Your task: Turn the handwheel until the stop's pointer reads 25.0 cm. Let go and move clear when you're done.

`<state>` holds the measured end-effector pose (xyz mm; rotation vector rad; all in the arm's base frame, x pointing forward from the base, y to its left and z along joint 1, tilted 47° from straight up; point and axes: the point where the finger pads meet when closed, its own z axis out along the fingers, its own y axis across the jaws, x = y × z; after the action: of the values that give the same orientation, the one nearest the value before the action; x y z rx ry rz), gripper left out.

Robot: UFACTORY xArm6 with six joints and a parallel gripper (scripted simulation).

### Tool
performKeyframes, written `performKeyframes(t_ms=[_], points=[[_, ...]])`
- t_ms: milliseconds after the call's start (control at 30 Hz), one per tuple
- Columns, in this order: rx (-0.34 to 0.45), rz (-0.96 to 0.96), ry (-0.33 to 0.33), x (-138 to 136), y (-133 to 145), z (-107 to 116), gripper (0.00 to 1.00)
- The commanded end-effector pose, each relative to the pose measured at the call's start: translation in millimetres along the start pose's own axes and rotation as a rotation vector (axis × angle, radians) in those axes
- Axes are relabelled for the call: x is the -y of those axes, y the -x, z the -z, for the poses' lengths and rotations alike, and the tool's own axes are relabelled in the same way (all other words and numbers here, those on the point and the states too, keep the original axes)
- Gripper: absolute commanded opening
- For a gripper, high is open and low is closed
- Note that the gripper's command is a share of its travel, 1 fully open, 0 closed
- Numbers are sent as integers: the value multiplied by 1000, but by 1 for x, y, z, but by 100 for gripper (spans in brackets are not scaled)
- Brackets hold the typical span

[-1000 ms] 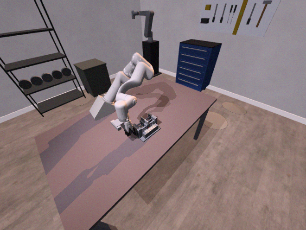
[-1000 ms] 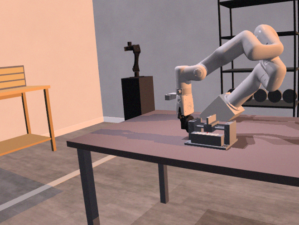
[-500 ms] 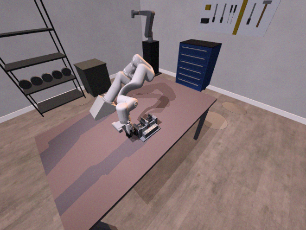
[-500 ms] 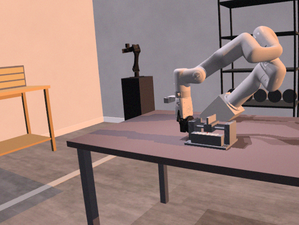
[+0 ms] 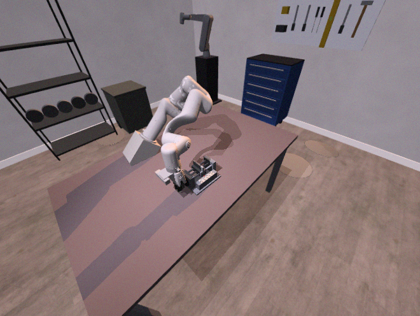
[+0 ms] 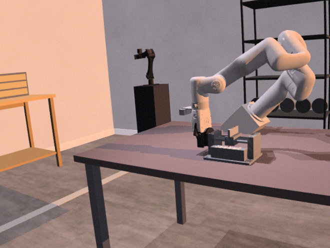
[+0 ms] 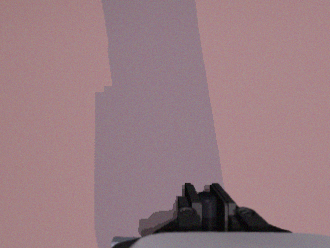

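A small grey stop fixture (image 5: 203, 174) (image 6: 232, 149) stands on the table (image 5: 135, 217) (image 6: 149, 157), with a white scale strip (image 5: 205, 177) (image 6: 228, 146) along its front. Its dark handwheel (image 6: 206, 132) sits at the fixture's left end. My gripper (image 5: 179, 185) (image 6: 200, 142) (image 7: 200, 199) points straight down at that end and is shut on the handwheel's handle. The fingers hide the handle. The stop block (image 6: 232, 132) stands on the screw near the middle of the scale. The pointer reading is too small to tell.
The arm's grey base (image 5: 139, 149) (image 6: 244, 120) stands behind the fixture. Around the table are a blue drawer cabinet (image 5: 271, 88), a black shelf rack (image 5: 51, 88), a dark bin (image 5: 127, 103) and a second arm on a black pedestal (image 5: 205, 67) (image 6: 152, 104).
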<state>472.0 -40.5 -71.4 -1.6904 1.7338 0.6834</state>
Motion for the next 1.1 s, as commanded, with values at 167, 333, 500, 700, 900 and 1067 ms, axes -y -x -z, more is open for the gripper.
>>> performKeyframes(t_ms=[167,333,500,700,900,1067], points=[[-2,1,-3,12,0,3,6],[-2,1,-3,18,0,6,6],[-2,1,-3,21,0,9,6],[-2,1,-3,29,0,20,6],[-2,1,-3,29,0,39,6],[-2,1,-3,25,0,46,6]])
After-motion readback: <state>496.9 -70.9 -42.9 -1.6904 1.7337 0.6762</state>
